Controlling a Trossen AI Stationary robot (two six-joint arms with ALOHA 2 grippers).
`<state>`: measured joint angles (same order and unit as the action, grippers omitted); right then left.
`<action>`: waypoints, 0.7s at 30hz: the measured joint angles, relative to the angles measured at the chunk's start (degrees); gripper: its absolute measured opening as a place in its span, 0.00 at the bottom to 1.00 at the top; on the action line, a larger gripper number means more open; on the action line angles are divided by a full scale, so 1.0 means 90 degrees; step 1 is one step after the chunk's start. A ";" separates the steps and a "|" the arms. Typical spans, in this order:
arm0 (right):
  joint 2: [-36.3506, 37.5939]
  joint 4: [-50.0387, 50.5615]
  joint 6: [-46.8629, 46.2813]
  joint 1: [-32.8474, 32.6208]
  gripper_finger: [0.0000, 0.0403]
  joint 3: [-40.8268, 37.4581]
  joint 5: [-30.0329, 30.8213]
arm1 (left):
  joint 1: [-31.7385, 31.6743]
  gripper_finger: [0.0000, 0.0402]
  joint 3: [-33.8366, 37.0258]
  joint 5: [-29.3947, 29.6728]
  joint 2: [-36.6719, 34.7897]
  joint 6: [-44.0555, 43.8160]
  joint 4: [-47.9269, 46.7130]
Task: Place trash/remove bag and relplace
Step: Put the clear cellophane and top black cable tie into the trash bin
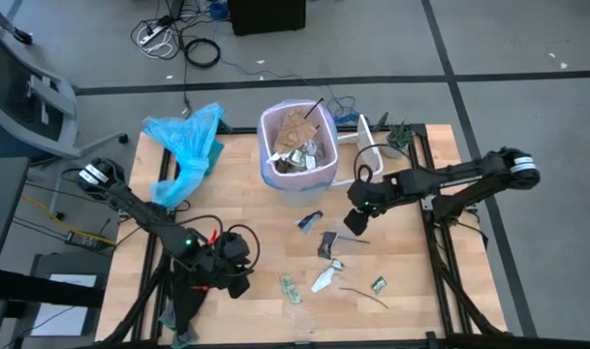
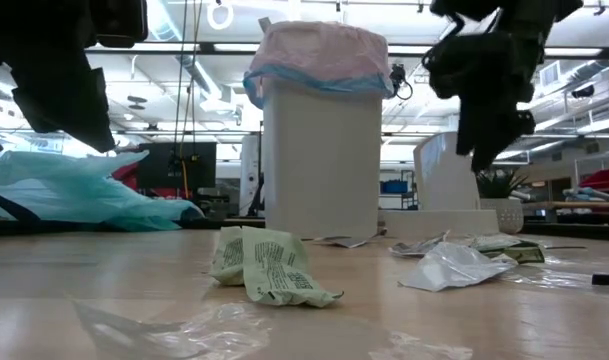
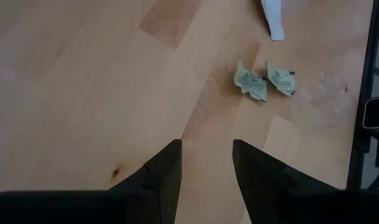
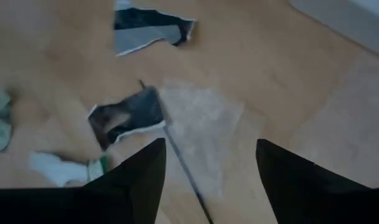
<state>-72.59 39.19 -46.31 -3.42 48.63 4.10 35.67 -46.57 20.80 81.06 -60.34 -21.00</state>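
R hand (image 1: 357,219) hangs over bench (image 1: 246,165) just right of the scrap cluster, fingers (image 4: 134,177) spread wide, nothing between them. Wrist view looks down on clear plastic film (image 4: 198,127) w/ thin black utensil (image 4: 177,158) across it and a dark torn wrapper (image 4: 127,115) beside, so prob. lining up for next pickup.

L hand (image 1: 234,264) parked low at near-left of bench, open, empty; green printed wrappers (image 3: 264,79) ahead of it, well apart.

Bin (image 1: 298,145) at far-centre bench, pink-lavender bag (image 2: 319,50) folded over its rim so it stays open for drops; already has brown paper + scraps inside. Rest of trash scattered on bench btwn bin and near edge. Light-blue plastic bag (image 1: 186,145) lies left of bin, apart. Bag swap not begun.
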 joint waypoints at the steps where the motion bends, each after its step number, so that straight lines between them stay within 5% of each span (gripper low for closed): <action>1: -0.0101 -0.0056 -0.0067 -0.0003 0.61 -0.0035 -0.0082 | -0.0016 0.38 0.0000 0.0002 0.0000 0.0001 0.0003; 12: -0.1388 -0.0075 -0.0037 0.0024 0.85 -0.0234 -0.0222 | -0.0047 0.38 -0.0001 0.0009 0.0002 -0.0152 0.0077; 21: -0.1934 -0.1118 -0.0384 0.0012 0.87 -0.0224 -0.0415 | -0.0047 0.38 0.0000 0.0002 0.0005 -0.0158 0.0217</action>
<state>-89.99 29.13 -49.77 -3.31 46.62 0.37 35.24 -46.57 20.82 81.10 -61.76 -19.05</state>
